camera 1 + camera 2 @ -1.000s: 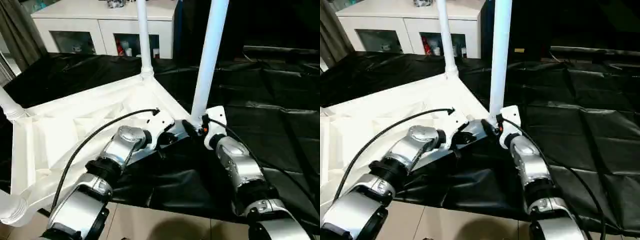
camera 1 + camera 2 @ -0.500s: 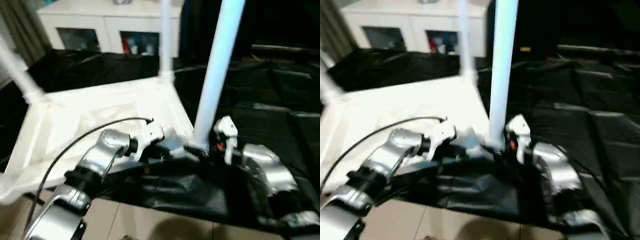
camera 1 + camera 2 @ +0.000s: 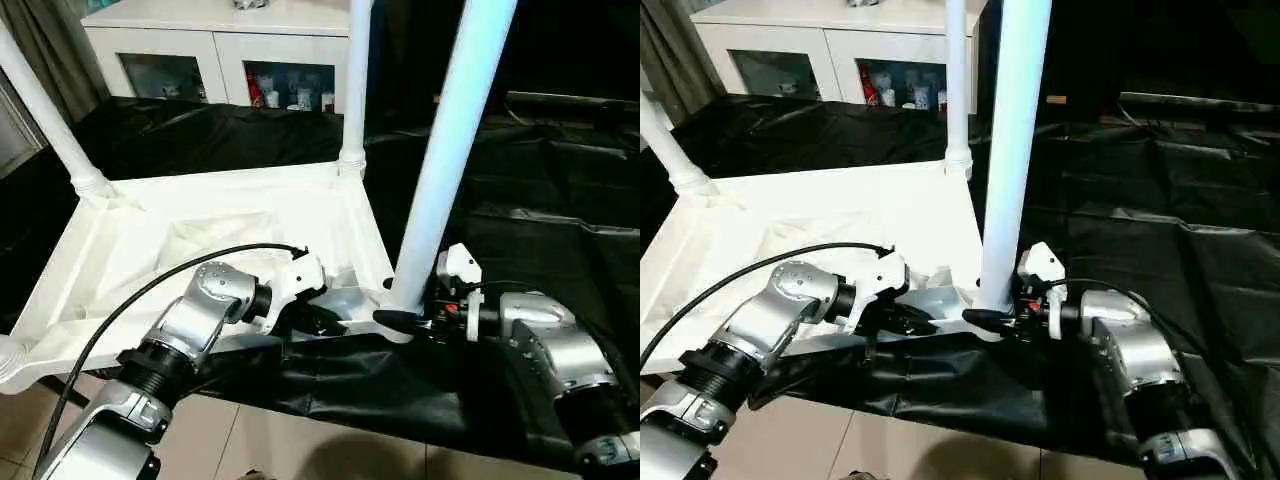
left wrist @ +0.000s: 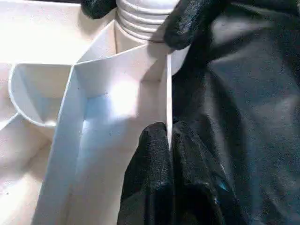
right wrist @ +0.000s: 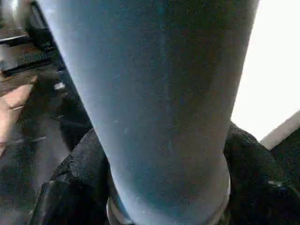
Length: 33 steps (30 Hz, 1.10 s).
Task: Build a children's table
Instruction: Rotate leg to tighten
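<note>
Black plastic sheeting (image 3: pixel 540 200) covers the tabletop; the white plastic children's table (image 3: pixel 150 250) lies upside down on it. My left claw (image 4: pixel 169 140) pinches its edge wall shut to steady it, while my right claw (image 3: pixel 405 318) hugs the white tube leg (image 3: pixel 450 150) at its corner socket, presumably seating it.

The setting appeared to be an indoor robot test area arranged inside a furnished room rather than a workshop. A white cabinet (image 3: pixel 215 45) with glass doors stood against the far wall, small colourful items were visible behind its panes, and a grey curtain (image 3: pixel 40 50) hung beside it at the left. The work surface was covered with crinkled black sheeting (image 3: pixel 560 210), a light tiled floor (image 3: pixel 300 450) showed at its near edge, and the silver forearms (image 3: pixel 200 320) of the robot reached over the sheeting.
</note>
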Available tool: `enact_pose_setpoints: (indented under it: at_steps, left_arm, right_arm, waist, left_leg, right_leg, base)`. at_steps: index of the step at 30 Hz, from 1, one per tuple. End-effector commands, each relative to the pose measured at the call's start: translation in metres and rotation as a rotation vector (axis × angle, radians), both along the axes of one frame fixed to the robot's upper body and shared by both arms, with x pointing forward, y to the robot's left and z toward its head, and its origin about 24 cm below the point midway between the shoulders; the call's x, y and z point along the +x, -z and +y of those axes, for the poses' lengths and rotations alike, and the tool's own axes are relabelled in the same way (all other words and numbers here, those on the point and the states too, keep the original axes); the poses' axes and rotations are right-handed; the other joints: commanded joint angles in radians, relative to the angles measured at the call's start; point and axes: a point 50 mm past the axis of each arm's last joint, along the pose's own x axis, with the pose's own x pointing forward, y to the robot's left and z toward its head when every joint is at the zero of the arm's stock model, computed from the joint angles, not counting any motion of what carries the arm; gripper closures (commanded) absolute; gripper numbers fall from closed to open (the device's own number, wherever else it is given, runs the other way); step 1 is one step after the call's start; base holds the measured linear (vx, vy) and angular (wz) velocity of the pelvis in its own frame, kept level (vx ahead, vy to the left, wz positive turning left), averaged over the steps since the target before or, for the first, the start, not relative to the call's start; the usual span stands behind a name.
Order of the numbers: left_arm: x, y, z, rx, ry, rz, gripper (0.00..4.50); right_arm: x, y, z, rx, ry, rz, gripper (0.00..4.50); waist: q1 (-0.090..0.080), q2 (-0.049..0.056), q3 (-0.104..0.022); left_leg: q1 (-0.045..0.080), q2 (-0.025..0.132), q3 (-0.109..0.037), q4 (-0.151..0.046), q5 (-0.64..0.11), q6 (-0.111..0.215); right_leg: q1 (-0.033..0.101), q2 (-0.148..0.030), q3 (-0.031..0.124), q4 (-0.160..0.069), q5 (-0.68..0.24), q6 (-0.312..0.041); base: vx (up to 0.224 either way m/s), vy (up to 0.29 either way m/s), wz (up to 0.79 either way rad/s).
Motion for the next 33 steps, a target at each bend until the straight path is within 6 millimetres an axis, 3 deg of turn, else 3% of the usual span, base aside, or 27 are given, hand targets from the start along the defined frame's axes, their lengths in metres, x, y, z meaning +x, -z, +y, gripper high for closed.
enact_pose_setpoints:
  at_steps: [1,3,4,5,7,12,14,15,16,19,20,24,27,30,33]
  left_arm:
    - [0.015,-0.01,-0.009,-0.024,-0.111,-0.078,4.5]
    - [0.02,-0.01,-0.012,-0.025,-0.166,-0.091,4.5]
    - [0.026,-0.01,-0.016,-0.031,-0.238,-0.106,4.5]
    - [0.026,-0.01,-0.016,-0.032,-0.242,-0.106,4.5]
    - [0.037,-0.013,-0.029,-0.058,-0.361,-0.121,4.5]
    - [0.04,-0.016,-0.047,-0.095,-0.38,-0.122,4.5]
    - [0.038,-0.016,-0.056,-0.095,-0.321,-0.123,4.5]
    - [0.037,-0.016,-0.058,-0.105,-0.299,-0.117,4.5]
    - [0.036,-0.017,-0.058,-0.112,-0.288,-0.112,4.5]
    - [0.035,-0.015,-0.056,-0.111,-0.258,-0.098,4.5]
    - [0.032,-0.013,-0.053,-0.101,-0.229,-0.09,4.5]
    - [0.026,-0.01,-0.043,-0.084,-0.142,-0.065,4.5]
    - [0.007,-0.009,-0.026,-0.067,0.036,0.01,4.5]
    - [-0.001,-0.007,-0.016,-0.03,0.099,0.047,4.5]
    - [-0.007,-0.006,-0.007,-0.009,0.128,0.074,4.5]
  right_arm:
    - [0.011,0.018,0.0,-0.101,0.206,-0.007,1.75]
    - [0.015,0.022,0.0,-0.105,0.294,0.005,1.76]
    - [0.02,0.027,0.002,-0.096,0.408,0.021,1.77]
    - [0.02,0.027,0.003,-0.096,0.414,0.022,1.77]
    - [0.026,0.034,0.021,-0.038,0.571,0.065,1.77]
    - [0.031,0.035,0.044,-0.012,0.623,0.073,1.77]
    - [0.032,0.027,0.068,0.06,0.527,0.053,1.77]
    - [0.032,0.024,0.073,0.067,0.48,0.037,1.22]
    - [0.032,0.023,0.076,0.065,0.458,0.027,1.22]
    - [0.032,0.02,0.073,0.064,0.417,0.015,0.89]
    - [0.03,0.018,0.068,0.059,0.368,0.003,0.79]
    - [0.024,0.014,0.054,0.033,0.24,-0.022,0.79]
    - [0.011,0.005,0.026,0.028,0.068,-0.02,0.79]
    - [0.004,-0.001,0.013,0.03,-0.012,0.0,0.79]
    - [-0.002,-0.004,-0.002,-0.008,-0.076,-0.001,0.79]
  waist:
    - [-0.007,-0.012,-0.061]
    - [-0.015,-0.016,-0.06]
    - [-0.02,-0.017,-0.06]
    - [-0.021,-0.015,-0.06]
    - [-0.025,-0.019,-0.061]
    - [-0.021,-0.018,-0.066]
    - [-0.022,-0.013,-0.068]
    - [-0.022,-0.015,-0.067]
    - [-0.022,-0.015,-0.066]
    - [-0.022,-0.016,-0.065]
    - [-0.022,-0.021,-0.066]
    - [-0.018,-0.022,-0.064]
    - [-0.014,-0.029,-0.064]
    - [-0.009,-0.02,-0.066]
    - [-0.002,-0.018,-0.063]
  left_leg:
    - [0.02,0.041,-0.025,-0.071,-0.23,0.04]
    - [0.022,0.037,-0.027,-0.072,-0.252,0.025]
    - [0.018,0.036,-0.028,-0.071,-0.247,0.026]
    - [0.019,0.036,-0.027,-0.072,-0.247,0.028]
    - [0.02,0.034,-0.025,-0.071,-0.243,0.035]
    - [0.015,0.033,-0.025,-0.068,-0.201,0.054]
    - [0.014,0.034,-0.025,-0.067,-0.198,0.066]
    - [0.013,0.034,-0.025,-0.068,-0.196,0.072]
    - [0.012,0.035,-0.025,-0.068,-0.198,0.076]
    - [0.014,0.034,-0.024,-0.068,-0.211,0.081]
    - [0.014,0.035,-0.023,-0.068,-0.214,0.083]
    - [0.008,0.036,-0.025,-0.068,-0.193,0.1]
    - [0.008,0.044,-0.025,-0.068,-0.182,0.111]
    - [0.012,0.049,-0.021,-0.065,-0.165,0.125]
    - [0.017,0.05,-0.02,-0.068,-0.187,0.107]
  right_leg:
    - [0.039,-0.07,0.042,-0.091,-0.311,-0.209]
    - [0.043,-0.07,0.041,-0.098,-0.368,-0.189]
    - [0.043,-0.069,0.042,-0.097,-0.364,-0.183]
    - [0.041,-0.068,0.042,-0.099,-0.361,-0.183]
    - [0.039,-0.067,0.043,-0.098,-0.344,-0.186]
    - [0.045,-0.07,0.043,-0.093,-0.279,-0.197]
    - [0.047,-0.07,0.043,-0.091,-0.252,-0.204]
    - [0.048,-0.068,0.042,-0.09,-0.237,-0.209]
    - [0.049,-0.069,0.042,-0.089,-0.234,-0.213]
    - [0.049,-0.07,0.042,-0.092,-0.254,-0.215]
    - [0.049,-0.07,0.042,-0.093,-0.264,-0.213]
    - [0.055,-0.07,0.041,-0.089,-0.244,-0.212]
    - [0.057,-0.071,0.043,-0.084,-0.229,-0.221]
    - [0.051,-0.066,0.044,-0.074,-0.172,-0.246]
    - [0.045,-0.067,0.045,-0.077,-0.2,-0.249]
  base:
    - [0.0,0.0,0.0]
    - [0.0,0.0,0.0]
    - [0.0,0.0,0.0]
    - [0.0,0.0,0.0]
    - [0.0,0.0,0.0]
    - [0.0,0.0,0.0]
    - [0.0,0.0,0.0]
    - [0.0,0.0,0.0]
    - [0.0,0.0,0.0]
    - [0.0,0.0,0.0]
    - [0.0,0.0,0.0]
    - [0.0,0.0,0.0]
    - [0.0,0.0,0.0]
    - [0.0,0.0,0.0]
    - [0.0,0.0,0.0]
